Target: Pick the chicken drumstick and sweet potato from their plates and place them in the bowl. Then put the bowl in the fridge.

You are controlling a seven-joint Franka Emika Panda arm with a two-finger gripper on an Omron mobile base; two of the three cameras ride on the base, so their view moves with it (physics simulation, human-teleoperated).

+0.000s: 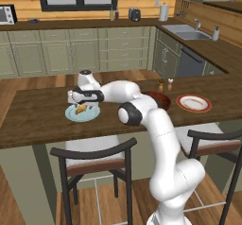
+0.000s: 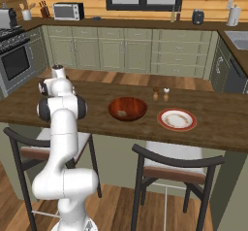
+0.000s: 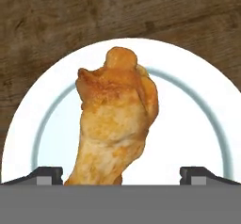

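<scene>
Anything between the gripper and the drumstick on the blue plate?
Nothing visible. The open gripper sits right over the chicken drumstick on the pale blue plate, one fingertip on each side of it.

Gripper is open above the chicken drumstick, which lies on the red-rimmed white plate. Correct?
Not quite. The gripper is open above the chicken drumstick, but it lies on the pale blue plate, as the left base view shows; the red-rimmed plate sits farther right.
</scene>
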